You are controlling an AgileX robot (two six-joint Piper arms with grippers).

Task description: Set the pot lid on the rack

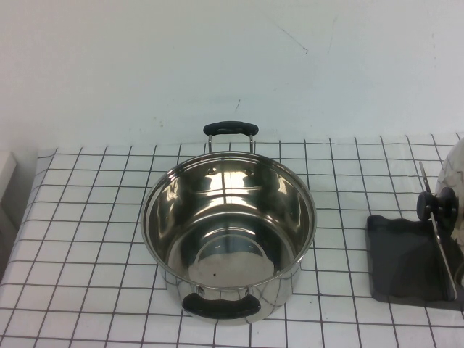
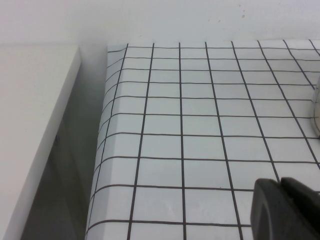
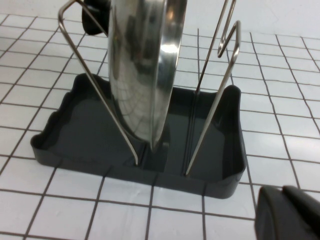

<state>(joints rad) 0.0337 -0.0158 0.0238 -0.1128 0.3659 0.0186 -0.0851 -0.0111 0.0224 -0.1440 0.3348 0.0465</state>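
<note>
The shiny steel pot lid (image 1: 457,174) stands on edge in the dark grey rack (image 1: 399,264) at the table's right edge, its black knob (image 1: 438,204) facing left. In the right wrist view the lid (image 3: 142,70) sits upright between the rack's wire bars, its lower edge in the tray (image 3: 220,175). My right gripper (image 3: 283,194) is shut and empty, a little away from the rack's corner, touching nothing. My left gripper (image 2: 280,184) is shut and empty above bare tiles near the table's left edge. Neither gripper shows in the high view.
A deep steel pot (image 1: 228,235) with two black handles stands open in the middle of the checked table (image 1: 87,239). A white ledge (image 2: 30,115) runs beside the table's left edge, with a gap between them. A white wall stands behind.
</note>
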